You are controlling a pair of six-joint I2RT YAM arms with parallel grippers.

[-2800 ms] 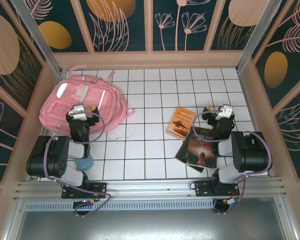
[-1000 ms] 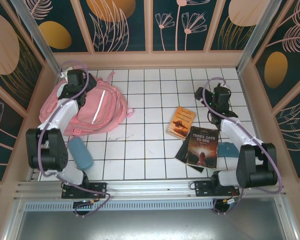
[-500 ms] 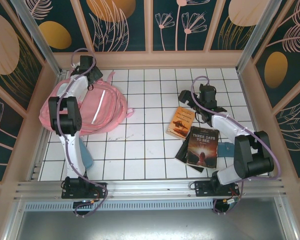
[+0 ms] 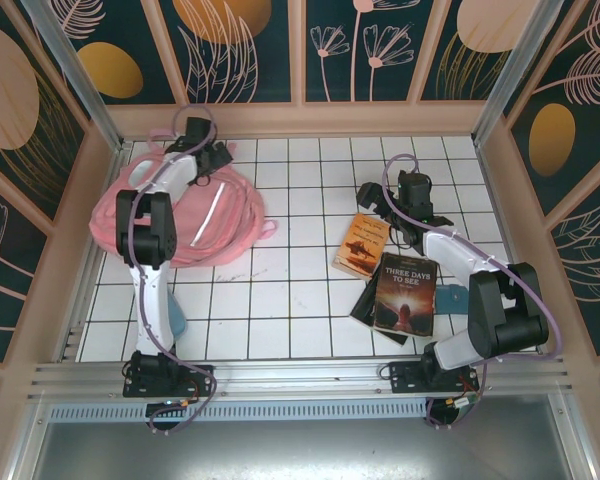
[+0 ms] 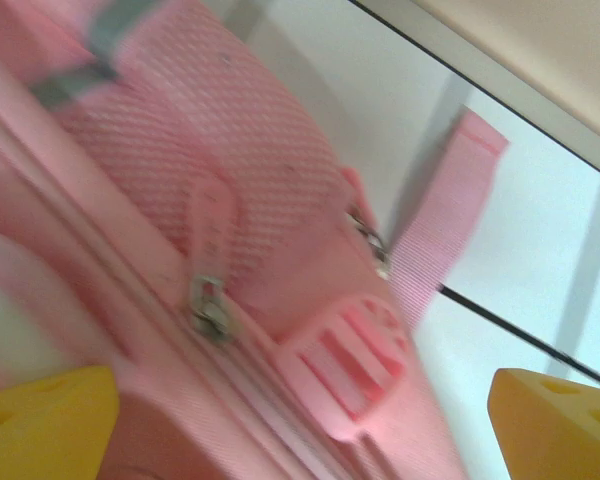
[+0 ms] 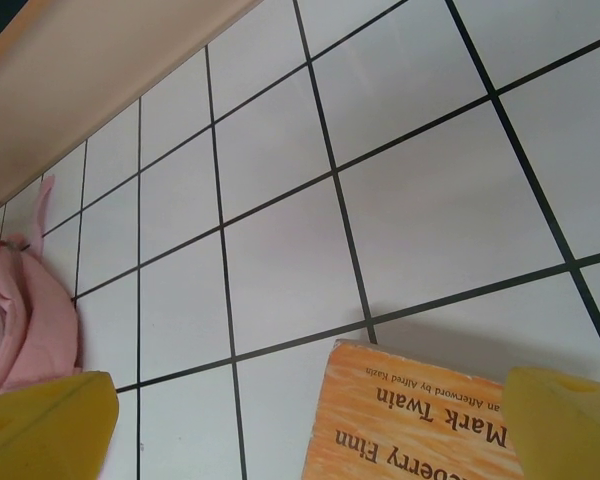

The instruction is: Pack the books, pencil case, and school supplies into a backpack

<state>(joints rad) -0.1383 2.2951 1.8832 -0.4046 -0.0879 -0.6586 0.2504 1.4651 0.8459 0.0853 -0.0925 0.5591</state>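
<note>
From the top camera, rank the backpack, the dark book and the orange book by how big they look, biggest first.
1. backpack, by far the largest
2. dark book
3. orange book, clearly smaller than the dark one

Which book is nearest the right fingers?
The small orange book, right beside the right fingers; the bigger dark book lies farther off.
</note>
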